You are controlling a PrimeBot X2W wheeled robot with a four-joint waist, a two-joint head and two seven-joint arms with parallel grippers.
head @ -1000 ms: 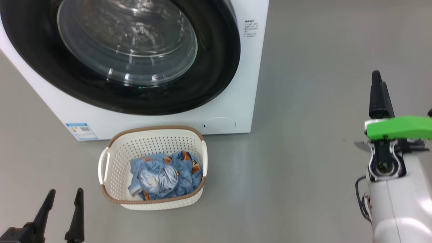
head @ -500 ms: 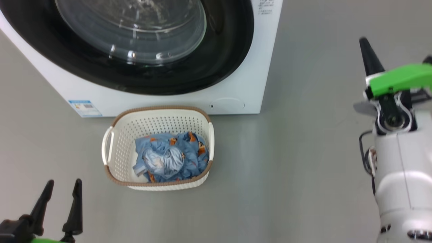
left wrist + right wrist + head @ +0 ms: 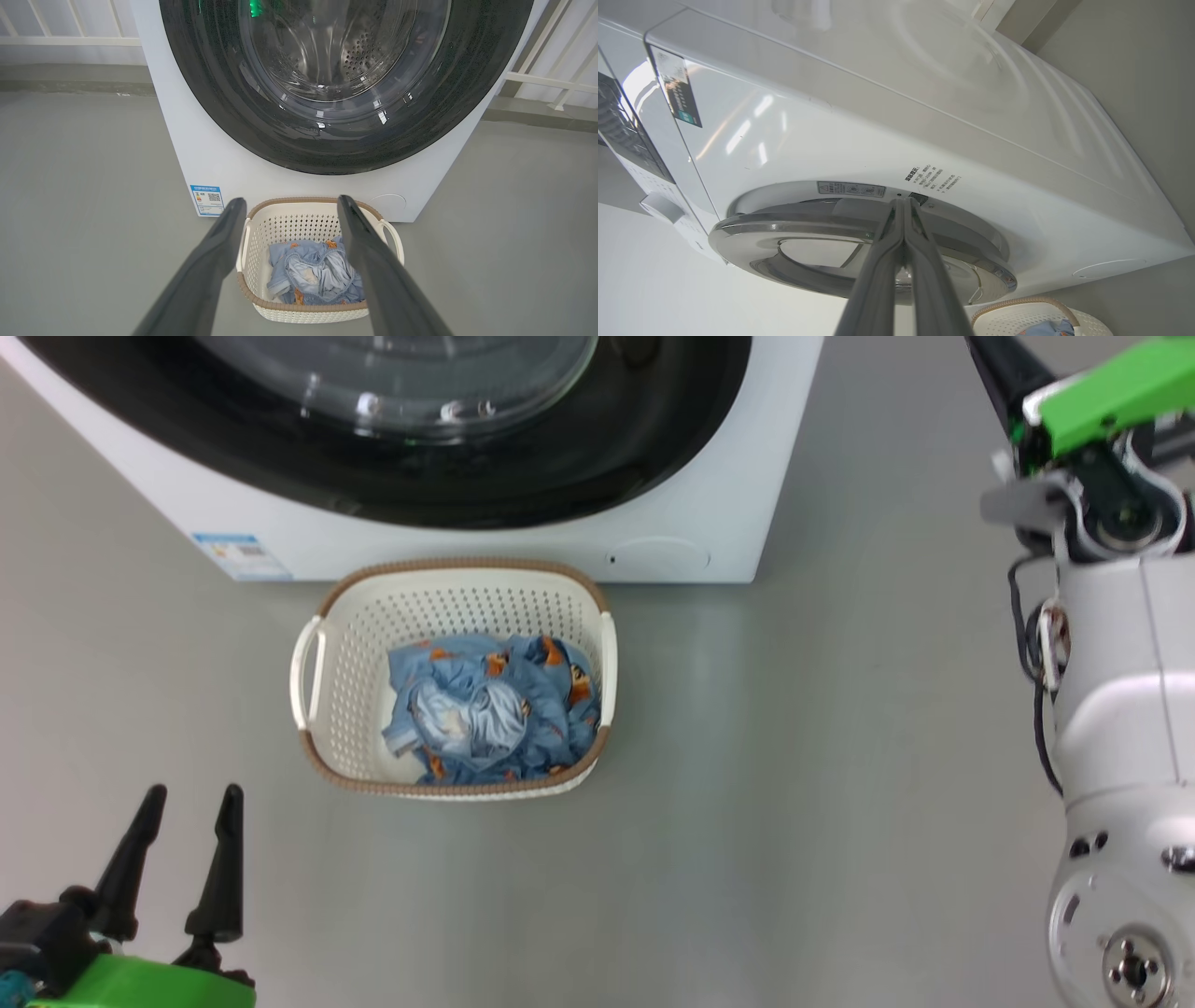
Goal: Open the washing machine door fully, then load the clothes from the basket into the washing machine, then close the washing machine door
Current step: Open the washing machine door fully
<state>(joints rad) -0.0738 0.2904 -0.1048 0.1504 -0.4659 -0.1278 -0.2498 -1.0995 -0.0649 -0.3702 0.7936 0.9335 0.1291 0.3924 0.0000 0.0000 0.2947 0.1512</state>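
Note:
The washing machine (image 3: 728, 523) stands at the top of the head view, and its black-rimmed washing machine door (image 3: 560, 476) stands slightly ajar. On the floor before it sits the basket (image 3: 345, 709), holding the blue printed clothes (image 3: 495, 709). At the lower left my left gripper (image 3: 192, 793) is open and empty. In the left wrist view this left gripper (image 3: 291, 199) frames the basket (image 3: 308, 315) and the clothes (image 3: 317, 275). My right gripper (image 3: 903, 201) is shut, with its tips at the door's rim (image 3: 784, 228) beside a small dark slot.
Grey floor lies all around. A blue label (image 3: 241, 555) and a round cover (image 3: 658, 558) mark the machine's lower front. White railings (image 3: 551, 79) stand behind the machine. My pale right forearm (image 3: 1120, 709) fills the right edge of the head view.
The head camera has shifted, sliding the machine and basket up and to the right. My right gripper has shut and moved farther up, toward the door. My left gripper stays open.

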